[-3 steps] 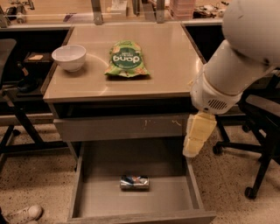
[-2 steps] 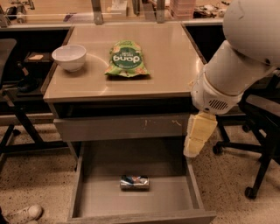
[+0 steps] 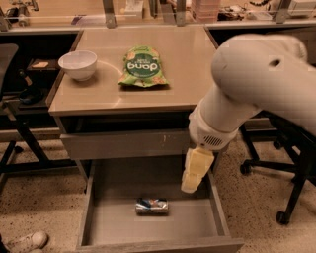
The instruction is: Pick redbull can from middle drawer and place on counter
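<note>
The redbull can [image 3: 152, 206] lies on its side on the floor of the pulled-out middle drawer [image 3: 103, 228], near its middle. My gripper [image 3: 190, 187] hangs from the white arm over the drawer's right part, above and to the right of the can, apart from it. The beige counter [image 3: 182, 64] tops the grey cabinet above the drawer.
A white bowl [image 3: 77, 64] and a green snack bag [image 3: 141, 66] sit on the counter. A shut grey drawer front [image 3: 123, 144] is above the open drawer. Office chairs stand at the left [image 3: 15, 99] and right [image 3: 291, 163]. A cluttered bench [image 3: 148, 12] runs behind.
The arm and gripper have moved left and a little lower, further over the open drawer. The can has not moved.
</note>
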Tool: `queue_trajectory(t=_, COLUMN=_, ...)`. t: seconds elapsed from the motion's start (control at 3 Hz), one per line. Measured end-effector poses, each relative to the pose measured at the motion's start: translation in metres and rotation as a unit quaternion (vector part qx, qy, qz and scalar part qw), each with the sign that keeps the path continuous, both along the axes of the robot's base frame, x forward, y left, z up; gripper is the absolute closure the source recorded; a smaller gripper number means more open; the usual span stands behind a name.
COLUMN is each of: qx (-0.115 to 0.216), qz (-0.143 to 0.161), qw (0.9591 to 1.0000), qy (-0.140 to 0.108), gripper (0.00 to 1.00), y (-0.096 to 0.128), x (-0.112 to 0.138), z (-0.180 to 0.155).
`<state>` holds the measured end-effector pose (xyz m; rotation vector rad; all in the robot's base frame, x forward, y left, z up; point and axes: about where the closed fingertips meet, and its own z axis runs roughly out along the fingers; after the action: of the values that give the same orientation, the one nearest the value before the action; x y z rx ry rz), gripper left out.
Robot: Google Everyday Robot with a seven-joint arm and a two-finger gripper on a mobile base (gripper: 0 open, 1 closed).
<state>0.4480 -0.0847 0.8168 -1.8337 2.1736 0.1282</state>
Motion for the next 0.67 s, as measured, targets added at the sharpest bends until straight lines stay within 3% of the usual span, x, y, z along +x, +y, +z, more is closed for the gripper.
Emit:
queue_trajectory(t=0.33, qx=0.007, qz=-0.018, qw=0.9996, qy=0.019, gripper=0.0, y=0.0348, x=0.0025, z=-0.0622)
queue_trajectory(t=0.67, qx=0.007, qz=-0.017, qw=0.9996, qy=0.019, gripper=0.0, y=0.0348, x=0.0025, z=-0.062)
